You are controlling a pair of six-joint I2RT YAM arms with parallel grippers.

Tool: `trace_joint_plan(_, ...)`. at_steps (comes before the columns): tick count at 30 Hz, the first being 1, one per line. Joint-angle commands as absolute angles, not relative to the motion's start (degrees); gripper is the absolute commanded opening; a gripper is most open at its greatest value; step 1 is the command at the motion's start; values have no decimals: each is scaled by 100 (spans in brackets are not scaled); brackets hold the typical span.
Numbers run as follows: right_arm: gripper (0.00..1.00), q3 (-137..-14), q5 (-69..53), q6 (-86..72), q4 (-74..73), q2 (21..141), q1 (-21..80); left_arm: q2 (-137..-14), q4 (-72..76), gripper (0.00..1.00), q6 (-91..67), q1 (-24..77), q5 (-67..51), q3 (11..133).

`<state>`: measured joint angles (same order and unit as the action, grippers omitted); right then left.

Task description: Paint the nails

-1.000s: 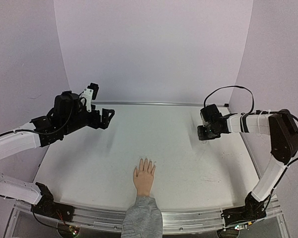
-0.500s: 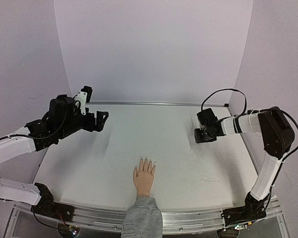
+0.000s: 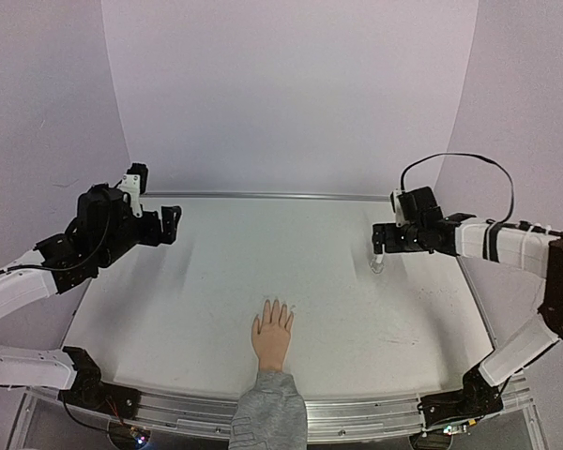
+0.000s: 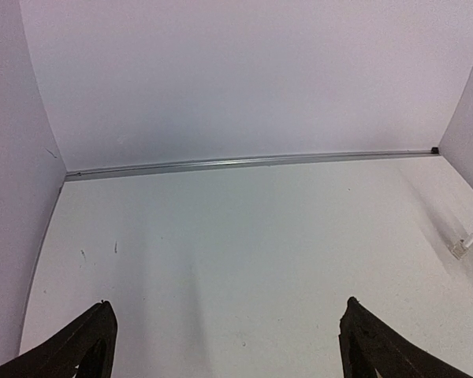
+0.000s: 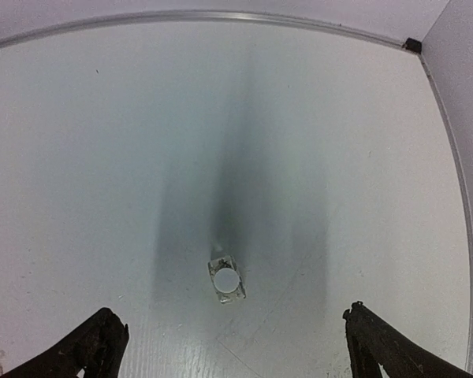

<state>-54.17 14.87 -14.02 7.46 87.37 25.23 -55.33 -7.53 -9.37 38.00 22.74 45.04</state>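
Both my left pincer [image 4: 226, 319] and right pincer [image 5: 232, 315] stand apart and empty, the nails [image 3: 275, 306] lie near the front edge of the tabletop [image 3: 338, 314], and an off-centre descent onto the small bottle [image 5: 226, 281] beneath the right one could topple it.

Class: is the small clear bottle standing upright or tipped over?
Upright: the bottle stands on the table, and the right wrist camera sees its round top from above.

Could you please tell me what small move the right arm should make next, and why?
Probably lift the right jaws up and back from the small clear bottle: the right wrist view shows them open above it, the bottle standing cap-up between them, untouched, and neither arm holds anything for painting the nails.
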Motion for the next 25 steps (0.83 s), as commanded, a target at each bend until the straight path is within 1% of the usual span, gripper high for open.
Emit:
trace_joint_plan(1, 98, -5197, 1569, -1272, 271, 7755, 2541, -5139, -619, 100, -1052, 3661, 2788, 4371)
trace_joint_plan(9, 98, -5107, 1924, -833, -388, 5847, 2548, -4525, -407, 100, -497, 3630, 3226, 4425)
trace_joint_plan(13, 98, -5300, 2103, -651, -648, 5056, 2543, -4379, -409, 100, -236, 3630, 3357, 4633)
trace_joint_plan(20, 98, -5404, 2532, -523, -909, 4317, 2542, -4138, -413, 100, -9, 3630, 3438, 4910)
trace_joint_plan(25, 98, -5284, 2368, -642, -905, 4127, 2547, -4078, -413, 100, -9, 3630, 3400, 4893)
